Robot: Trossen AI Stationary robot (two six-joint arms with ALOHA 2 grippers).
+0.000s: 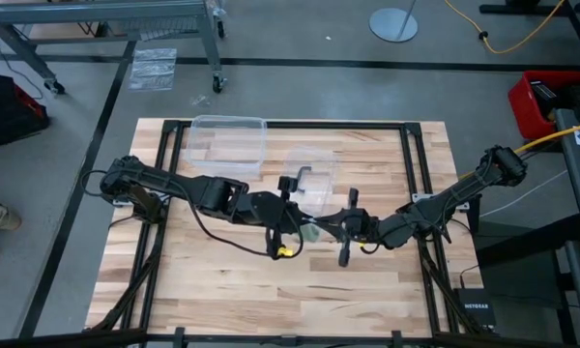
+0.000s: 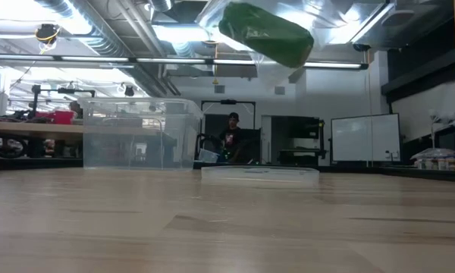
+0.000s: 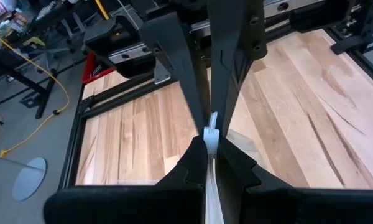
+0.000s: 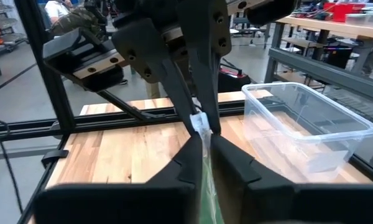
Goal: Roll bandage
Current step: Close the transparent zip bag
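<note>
The bandage (image 2: 265,33) is a compact bright green roll inside a clear plastic bag (image 2: 288,15), which hangs well above the table; a little green also shows in the high view (image 1: 312,232). My left gripper (image 1: 292,228) and my right gripper (image 1: 340,230) meet tip to tip over the middle of the table, both shut on the bag. In the left wrist view (image 3: 211,127) and the right wrist view (image 4: 200,121) each gripper faces the other's fingers across the plastic. My left gripper pinches a thin edge of the clear bag (image 3: 210,135) between its two fingers, coming slanted downward from the table's left. The bag is lifted clear of the table. How many layers it has I cannot tell. My right gripper pinches the bag's edge (image 4: 202,124) between its two fingers, coming level from the table's right, facing the left gripper. The bag hangs below the fingers with the green roll (image 4: 209,186) in it, clear of the table.
A clear plastic box (image 1: 228,143) stands at the table's far left, also in the low view (image 2: 136,133). A flat clear lid (image 1: 311,176) lies just beyond the grippers. A black frame (image 1: 411,174) runs around the tabletop. A person (image 2: 231,136) is in the room behind.
</note>
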